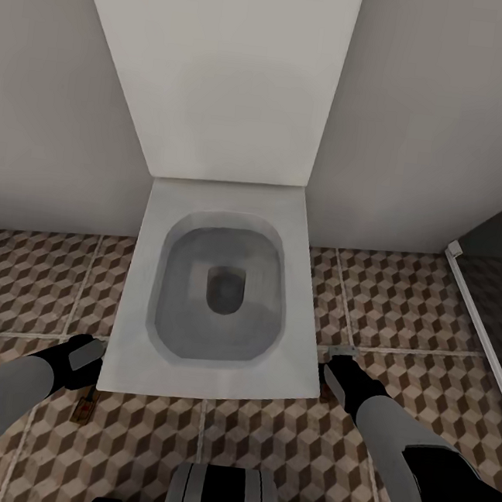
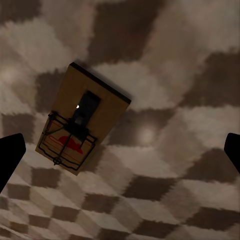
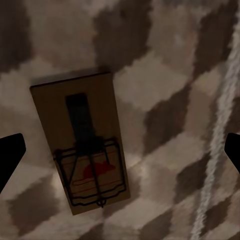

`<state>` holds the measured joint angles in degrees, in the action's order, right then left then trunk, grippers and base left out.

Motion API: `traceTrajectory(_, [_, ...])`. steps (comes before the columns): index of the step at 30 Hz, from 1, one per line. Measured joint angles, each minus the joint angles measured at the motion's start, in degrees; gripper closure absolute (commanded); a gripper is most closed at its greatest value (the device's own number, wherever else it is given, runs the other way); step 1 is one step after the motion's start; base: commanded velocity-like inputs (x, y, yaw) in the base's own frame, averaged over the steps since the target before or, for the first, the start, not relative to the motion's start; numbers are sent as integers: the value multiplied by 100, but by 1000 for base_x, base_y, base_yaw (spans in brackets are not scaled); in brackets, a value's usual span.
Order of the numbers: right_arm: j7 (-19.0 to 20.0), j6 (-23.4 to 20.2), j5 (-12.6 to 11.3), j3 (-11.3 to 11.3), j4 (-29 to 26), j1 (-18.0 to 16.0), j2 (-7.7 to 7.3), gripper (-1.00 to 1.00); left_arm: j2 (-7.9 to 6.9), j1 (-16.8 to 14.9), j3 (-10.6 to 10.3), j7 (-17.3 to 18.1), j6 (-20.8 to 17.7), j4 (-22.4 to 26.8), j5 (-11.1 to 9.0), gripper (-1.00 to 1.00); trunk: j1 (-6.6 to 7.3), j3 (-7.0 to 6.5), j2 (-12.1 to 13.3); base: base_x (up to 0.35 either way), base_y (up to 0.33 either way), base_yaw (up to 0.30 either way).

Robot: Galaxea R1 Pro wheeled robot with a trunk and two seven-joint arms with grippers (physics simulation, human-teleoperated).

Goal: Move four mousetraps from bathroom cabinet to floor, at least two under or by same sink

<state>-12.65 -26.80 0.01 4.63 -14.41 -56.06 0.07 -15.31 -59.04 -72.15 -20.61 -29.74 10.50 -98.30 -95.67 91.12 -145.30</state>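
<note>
A mousetrap [image 2: 80, 119], a brown slab with a dark wire spring and a red mark, lies flat on the cube-patterned bathroom floor [image 2: 170, 150] below my left gripper [image 2: 120, 155], which is open and holds nothing. A second mousetrap [image 3: 82, 140] lies on the floor under my open right gripper [image 3: 120, 155]. In the head view the left gripper [image 1: 87, 357] hangs at the toilet's front left corner, with a mousetrap [image 1: 87, 406] just beneath it. The right gripper [image 1: 339, 368] hangs at the toilet's front right corner. The cabinet and the sink are out of view.
A square white toilet [image 1: 214, 301] with its lid up stands against the grey wall straight ahead, between my two arms. A white threshold strip [image 1: 478, 308] with a darker area behind it runs along the right. My base [image 1: 223, 497] shows at the bottom.
</note>
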Motion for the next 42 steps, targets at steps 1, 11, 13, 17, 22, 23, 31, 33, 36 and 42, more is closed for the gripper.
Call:
traceTrajectory(1, [0,0,0,0,0,0,1,-100,0,0,0,0,-2,0,0,-100,0,0,0,0,0,0])
traceTrajectory(11, [0,0,0,0,0,0,2,-100,0,0,1,0,0,0,0,-100,0,0,0,0,0,0])
traceTrajectory(13, [0,0,0,0,0,0,-1,-100,0,0,0,0,0,0,0,-100,0,0,0,0,0,0])
traceTrajectory(17, [0,0,0,-3,0,0,-4,-100,0,0,0,0,-1,0,0,-100,0,0,0,0,0,0])
traceTrajectory(22, [0,0,0,-3,0,0,-5,-100,0,0,1,0,-1,0,0,-100,0,0,0,0,0,0])
traceTrajectory(23, [0,0,0,-4,0,0,-5,-100,0,0,1,0,-2,0,0,-100,0,0,0,0,0,0])
traceTrajectory(31, [-1,0,0,-7,0,0,-19,-100,0,0,4,0,-6,0,0,-100,0,0,0,0,0,0])
traceTrajectory(33, [-1,0,0,-8,0,0,-23,-100,0,0,4,0,-5,0,0,-100,0,0,0,0,0,0])
traceTrajectory(36, [-3,1,0,-8,1,0,-31,-100,0,0,4,0,-7,0,0,-100,0,0,0,0,0,0])
traceTrajectory(42, [-5,1,0,-8,1,-1,-38,-100,0,0,2,0,-8,0,0,-100,0,0,0,0,0,0])
